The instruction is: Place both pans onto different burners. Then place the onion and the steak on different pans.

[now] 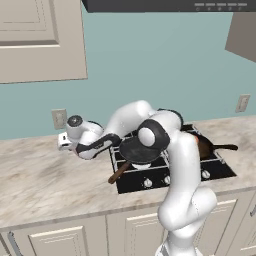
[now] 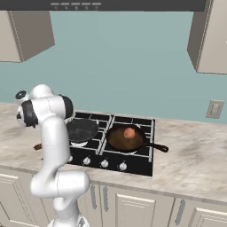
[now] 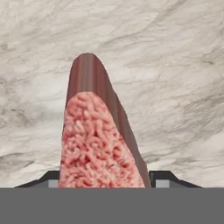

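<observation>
In the left base view, our hand [image 1: 64,142] reaches over the table [image 1: 45,180] left of the stove [image 1: 220,167], where the black pan [image 1: 137,150] sits. In the right base view, the onion [image 2: 129,132] lies in the brown pan [image 2: 119,141]. In the hand view, our fingers [image 3: 164,178] clamp the steak [image 3: 98,140].

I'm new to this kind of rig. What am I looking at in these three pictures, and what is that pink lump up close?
A white robot arm stands before a kitchen counter. Two pictures come from cameras behind it, left and right; the third looks along its claw. On the cooktop sit a black pan and a reddish-brown pan holding the onion. The pink lump is the steak, seen close up between the claw's fingertips above the marbled counter; the claw appears closed on it.
</observation>
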Motion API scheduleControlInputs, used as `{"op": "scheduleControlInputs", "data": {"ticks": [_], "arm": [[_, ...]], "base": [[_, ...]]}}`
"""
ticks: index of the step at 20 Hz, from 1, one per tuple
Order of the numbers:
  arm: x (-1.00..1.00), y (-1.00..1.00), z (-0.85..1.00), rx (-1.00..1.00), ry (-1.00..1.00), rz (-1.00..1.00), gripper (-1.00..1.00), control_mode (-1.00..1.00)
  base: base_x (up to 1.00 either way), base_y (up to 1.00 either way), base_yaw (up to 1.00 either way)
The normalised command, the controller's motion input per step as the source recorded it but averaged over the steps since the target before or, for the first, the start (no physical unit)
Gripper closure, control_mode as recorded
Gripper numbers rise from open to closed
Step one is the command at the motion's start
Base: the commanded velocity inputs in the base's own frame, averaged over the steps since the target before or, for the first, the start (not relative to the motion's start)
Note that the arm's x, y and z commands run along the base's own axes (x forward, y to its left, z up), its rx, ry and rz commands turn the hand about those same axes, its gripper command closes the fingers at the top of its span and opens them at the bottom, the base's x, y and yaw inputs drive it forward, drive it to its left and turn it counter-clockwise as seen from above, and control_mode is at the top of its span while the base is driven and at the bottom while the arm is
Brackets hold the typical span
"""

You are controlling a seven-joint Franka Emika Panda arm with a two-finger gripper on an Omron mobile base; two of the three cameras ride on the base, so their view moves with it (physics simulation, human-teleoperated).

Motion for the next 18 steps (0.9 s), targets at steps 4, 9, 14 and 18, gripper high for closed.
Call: {"op": "scheduleControlInputs", "data": {"ticks": [4,9,14,18], "arm": [[-0.24,-0.15,0.58,0.07,-0.04,0.0,1.0,-1.0],[-0.25,-0.17,0.62,0.07,-0.02,-0.01,1.0,-1.0],[-0.24,-0.16,0.56,0.04,-0.03,0.0,1.0,-1.0],[-0.21,-0.1,0.56,0.02,-0.01,-0.01,1.0,-1.0]], "base": [[0.0,0.0,0.0],[0.0,0.0,0.0],[0.0,0.0,0.0],[0.0,0.0,0.0]]}}
